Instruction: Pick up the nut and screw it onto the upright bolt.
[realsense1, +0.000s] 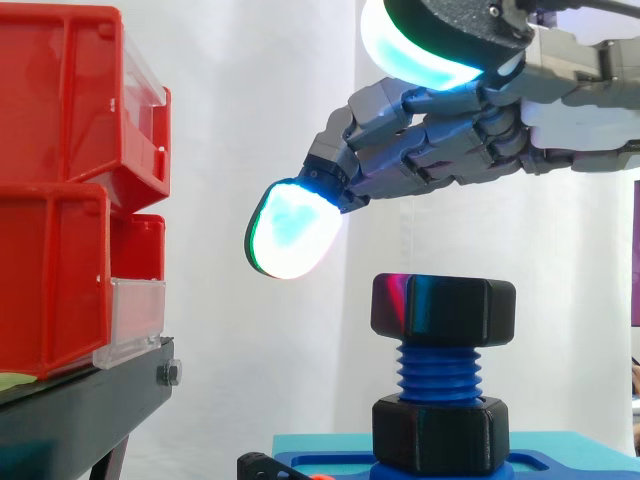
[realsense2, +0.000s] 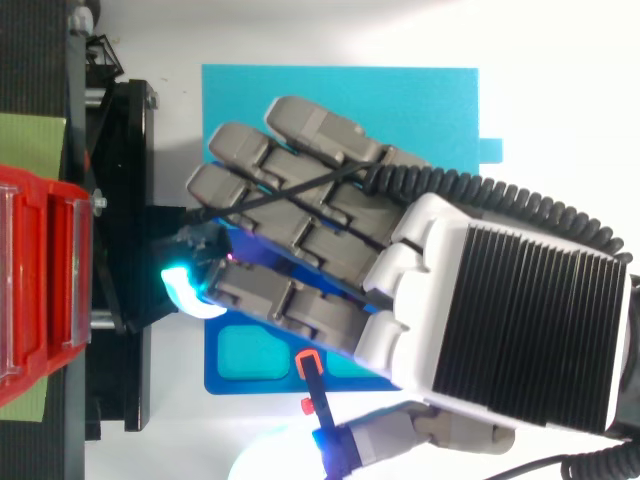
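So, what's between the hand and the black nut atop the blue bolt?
Nothing: in the side view the hand hangs above the nut with a bare gap between them, white curtain behind.

The hand (realsense1: 450, 140) is grey, with a white back bearing a black ribbed panel, and its fingertips (realsense1: 290, 232) glow white and cyan with a thin green edge. The nut (realsense1: 443, 308) is glossy black with a magenta glint, the bolt (realsense1: 440, 372) bright blue with ridged thread, and the lower nut (realsense1: 440, 432) black. The bins (realsense1: 60, 200) are red with clear fronts, the stand (realsense1: 90, 400) black, the base plate (realsense1: 570, 468) blue, the block (realsense2: 400, 100) turquoise and the curtain (realsense1: 250, 100) white.
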